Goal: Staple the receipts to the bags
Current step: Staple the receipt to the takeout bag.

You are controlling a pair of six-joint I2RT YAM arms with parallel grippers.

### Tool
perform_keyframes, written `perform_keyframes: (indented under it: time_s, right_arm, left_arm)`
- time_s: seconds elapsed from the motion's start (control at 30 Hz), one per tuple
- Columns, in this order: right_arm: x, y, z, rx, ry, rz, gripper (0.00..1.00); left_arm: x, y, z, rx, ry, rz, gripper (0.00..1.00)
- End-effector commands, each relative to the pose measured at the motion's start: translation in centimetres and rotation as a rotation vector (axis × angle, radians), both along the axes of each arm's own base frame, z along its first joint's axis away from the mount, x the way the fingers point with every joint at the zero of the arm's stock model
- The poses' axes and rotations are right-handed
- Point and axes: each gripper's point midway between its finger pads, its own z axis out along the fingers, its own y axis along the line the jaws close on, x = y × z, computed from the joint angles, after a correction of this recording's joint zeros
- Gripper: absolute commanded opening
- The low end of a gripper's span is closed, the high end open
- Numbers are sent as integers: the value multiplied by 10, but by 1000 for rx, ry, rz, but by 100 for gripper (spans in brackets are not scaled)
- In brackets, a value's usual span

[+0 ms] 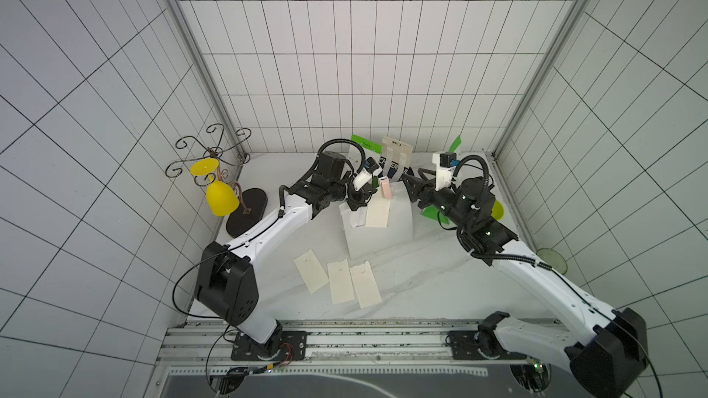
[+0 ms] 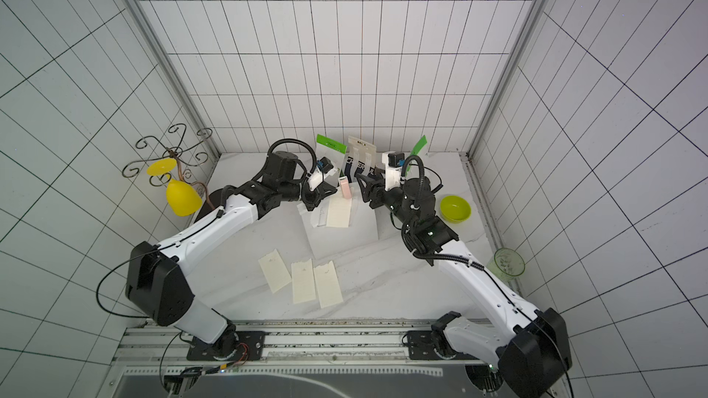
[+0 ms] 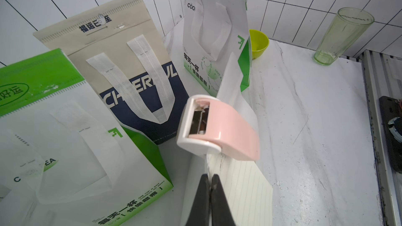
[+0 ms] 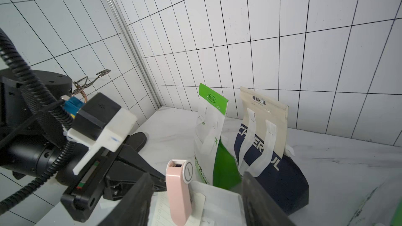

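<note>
Now left hand (image 3: 210,183) pinches plain white bag (image 1: 383,237); right hand (image 4: 196,177) open to the right of pink stapler (image 4: 178,192).

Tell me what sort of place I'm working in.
Probably a robot test cell, not a real shop: white gridded wall panels on three sides, a marble-look tabletop, and a metal mounting rail along its front edge.

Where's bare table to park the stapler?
Bare marble front-right, between the three loose receipts and the right arm; also back-left, between the stand base and the standing bags. Crowded mid-back: stapler, flat white bag, left gripper, right gripper.
</note>
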Motion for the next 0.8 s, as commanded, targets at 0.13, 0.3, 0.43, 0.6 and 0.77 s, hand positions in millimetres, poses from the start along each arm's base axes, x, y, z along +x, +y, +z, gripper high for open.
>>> perform_keyframes:
  time_s: [0.13,0.3,0.43,0.6,0.77]
  right_arm:
    - [-6,5,67,-107,-79,163,68]
    - [-5,12,67,-151,-76,327,70]
    - [-2,22,58,-224,-58,441,72]
    - [1,31,36,-334,-14,544,83]
    - [-3,35,27,-396,-31,615,84]
  left_arm:
    - [-11,1,26,-21,-136,-150,0]
    - [-12,1,31,-17,-171,-170,0]
    - [-15,2,30,-22,-174,-192,0]
    - [-20,3,28,-30,-178,-205,0]
    - [-25,4,28,-36,-184,-217,0]
